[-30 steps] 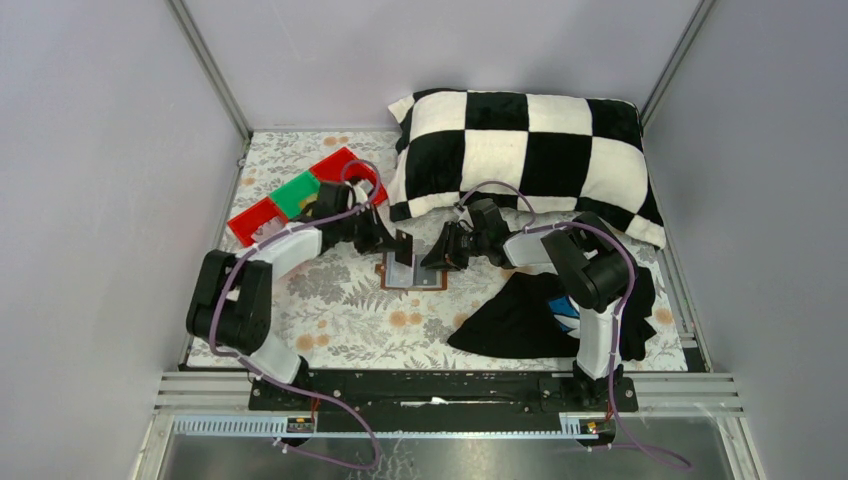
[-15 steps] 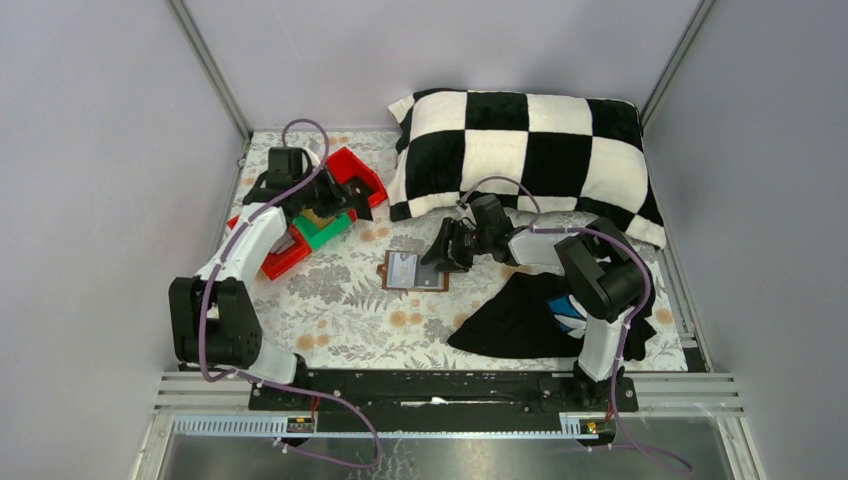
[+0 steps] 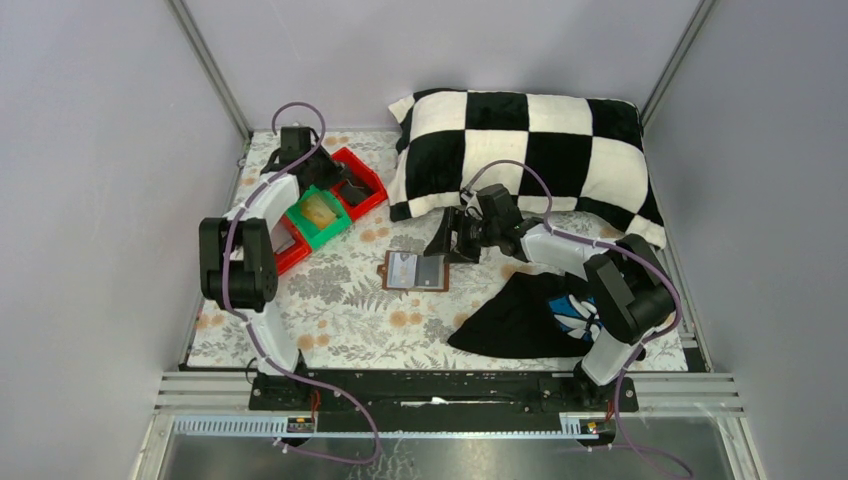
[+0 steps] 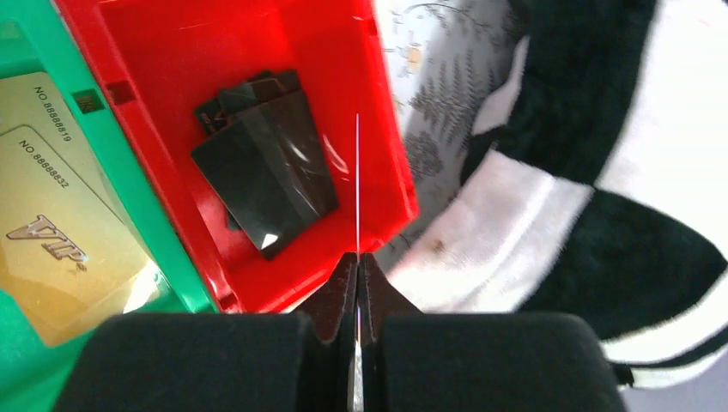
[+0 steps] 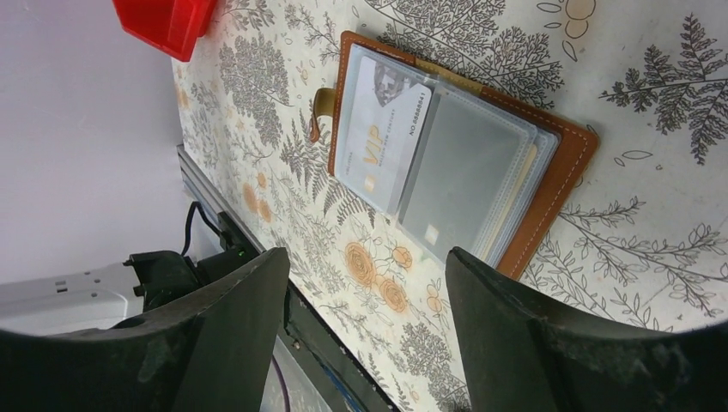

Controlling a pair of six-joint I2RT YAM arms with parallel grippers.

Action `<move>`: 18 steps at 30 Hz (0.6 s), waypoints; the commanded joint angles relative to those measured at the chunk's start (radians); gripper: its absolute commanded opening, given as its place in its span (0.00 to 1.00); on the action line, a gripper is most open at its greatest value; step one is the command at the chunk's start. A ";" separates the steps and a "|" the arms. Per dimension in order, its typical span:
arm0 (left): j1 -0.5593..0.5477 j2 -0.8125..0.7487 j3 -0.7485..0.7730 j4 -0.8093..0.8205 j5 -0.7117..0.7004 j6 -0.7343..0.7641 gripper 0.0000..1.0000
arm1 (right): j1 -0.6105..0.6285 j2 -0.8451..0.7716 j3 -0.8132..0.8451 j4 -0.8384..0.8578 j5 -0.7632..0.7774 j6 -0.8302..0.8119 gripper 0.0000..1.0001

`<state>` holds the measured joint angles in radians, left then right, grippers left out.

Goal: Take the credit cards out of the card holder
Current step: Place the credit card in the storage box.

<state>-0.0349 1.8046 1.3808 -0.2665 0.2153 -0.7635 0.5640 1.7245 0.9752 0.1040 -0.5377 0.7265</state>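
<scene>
The brown card holder lies open on the flowered table; in the right wrist view a light VIP credit card sits in its left clear pocket. My right gripper is open and empty, hovering just right of the holder, also seen in its own view. My left gripper is at the back left, above the red tray. In its wrist view the left gripper is shut on a thin card seen edge-on, its colour hidden.
Several black cards lie in the red tray. Gold VIP cards lie in the green tray beside it. A checkered pillow fills the back. A black cloth lies at the front right.
My left arm has swung from the card holder to the trays at the back left, carrying a card. My right gripper has drawn back slightly from the holder.
</scene>
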 commanded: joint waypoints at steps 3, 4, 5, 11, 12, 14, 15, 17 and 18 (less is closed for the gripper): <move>0.014 0.123 0.062 0.159 -0.061 -0.105 0.00 | 0.007 -0.078 0.016 -0.061 0.037 -0.043 0.76; 0.014 0.143 0.070 0.165 -0.059 -0.112 0.00 | 0.008 -0.081 0.016 -0.064 0.038 -0.045 0.76; 0.014 0.159 0.076 0.168 -0.056 -0.118 0.00 | 0.007 -0.084 0.017 -0.069 0.040 -0.047 0.76; 0.013 0.232 0.108 0.161 -0.035 -0.108 0.01 | 0.007 -0.081 0.018 -0.078 0.046 -0.054 0.76; 0.013 0.236 0.113 0.149 -0.034 -0.103 0.07 | 0.005 -0.080 0.019 -0.078 0.047 -0.055 0.76; 0.013 0.235 0.115 0.126 -0.043 -0.095 0.22 | 0.006 -0.076 0.016 -0.075 0.054 -0.057 0.76; 0.013 0.231 0.115 0.117 -0.047 -0.090 0.29 | 0.006 -0.073 0.014 -0.073 0.056 -0.056 0.77; 0.013 0.218 0.119 0.098 -0.048 -0.077 0.37 | 0.005 -0.067 0.013 -0.072 0.056 -0.056 0.76; 0.013 0.208 0.119 0.089 -0.047 -0.069 0.39 | 0.005 -0.065 0.013 -0.070 0.055 -0.055 0.76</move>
<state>-0.0280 2.0472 1.4643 -0.1642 0.1848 -0.8608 0.5640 1.6798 0.9749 0.0330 -0.5049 0.6884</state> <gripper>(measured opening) 0.352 0.764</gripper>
